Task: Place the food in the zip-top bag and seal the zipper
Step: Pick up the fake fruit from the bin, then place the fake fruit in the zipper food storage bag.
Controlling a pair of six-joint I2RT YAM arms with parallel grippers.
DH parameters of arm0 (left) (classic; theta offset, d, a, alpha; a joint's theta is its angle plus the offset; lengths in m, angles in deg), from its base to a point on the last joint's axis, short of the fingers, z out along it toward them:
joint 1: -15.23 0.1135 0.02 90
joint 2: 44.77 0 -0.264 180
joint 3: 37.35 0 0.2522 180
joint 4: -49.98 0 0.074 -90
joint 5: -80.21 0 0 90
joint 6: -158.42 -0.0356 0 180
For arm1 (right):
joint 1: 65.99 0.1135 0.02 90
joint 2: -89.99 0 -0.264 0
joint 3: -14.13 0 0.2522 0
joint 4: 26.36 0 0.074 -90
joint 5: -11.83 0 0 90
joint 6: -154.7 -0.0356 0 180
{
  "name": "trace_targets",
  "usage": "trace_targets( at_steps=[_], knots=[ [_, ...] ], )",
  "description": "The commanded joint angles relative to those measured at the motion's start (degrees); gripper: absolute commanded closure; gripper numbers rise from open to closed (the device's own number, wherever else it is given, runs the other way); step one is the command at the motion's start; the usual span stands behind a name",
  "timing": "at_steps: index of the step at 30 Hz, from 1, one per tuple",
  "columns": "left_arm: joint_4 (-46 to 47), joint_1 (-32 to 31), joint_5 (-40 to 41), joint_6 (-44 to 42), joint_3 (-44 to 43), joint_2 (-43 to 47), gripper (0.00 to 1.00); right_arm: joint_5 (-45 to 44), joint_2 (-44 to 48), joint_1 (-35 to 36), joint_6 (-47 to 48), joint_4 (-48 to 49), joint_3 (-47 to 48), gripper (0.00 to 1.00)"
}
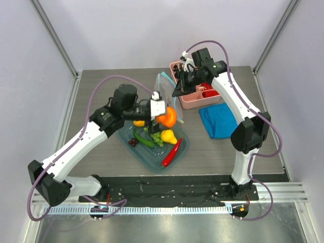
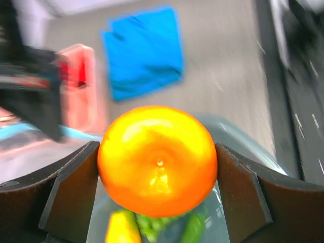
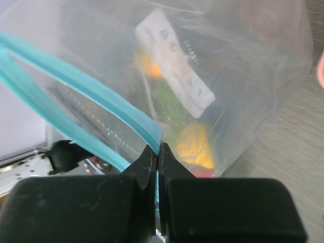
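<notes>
My left gripper (image 1: 163, 117) is shut on the orange (image 1: 167, 117), also large in the left wrist view (image 2: 158, 159), and holds it above the teal tray (image 1: 147, 158). In the tray lie the yellow pear (image 1: 168, 136), green grapes (image 1: 157, 138), green cucumber (image 1: 144, 140), dark cherries (image 1: 132, 142), red chili (image 1: 172, 152) and a mango (image 1: 139, 123). My right gripper (image 3: 158, 150) is shut on the light blue zipper (image 3: 109, 106) of the clear zip-top bag (image 3: 228, 66) and holds the bag (image 1: 165, 83) up with its mouth open, just behind the orange.
A pink divided box (image 1: 195, 93) with dark and red items stands at the back right under my right arm. A blue folded cloth (image 1: 217, 119) lies to the right of the tray. The table's metal front rail (image 1: 162, 208) runs along the near edge.
</notes>
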Motion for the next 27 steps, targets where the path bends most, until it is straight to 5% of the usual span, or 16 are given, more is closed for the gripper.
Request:
trace_targets(
  at_steps=[1,7,20,22,27],
  knots=[
    [18.9,0.4,9.7,22.9,-4.3,-4.7,0.47,5.9,0.5,-0.1,-9.1,5.0,2.8,0.99],
    [22.9,3.0,20.3,29.5,-6.8,-11.5,0.46,8.7,2.0,-0.3,-11.9,5.5,1.6,0.99],
    [22.7,9.2,24.1,38.2,-7.9,-16.6,0.41,19.1,2.8,-3.0,-13.7,8.1,-3.2,0.99],
    [20.4,9.2,24.8,37.9,-10.1,-17.5,0.35,21.8,2.6,-3.0,-15.0,10.4,-3.7,0.99],
    [15.4,9.2,25.6,37.7,-13.5,-18.2,0.00,25.3,2.1,-3.2,-17.7,12.5,-4.2,0.99]
  ],
)
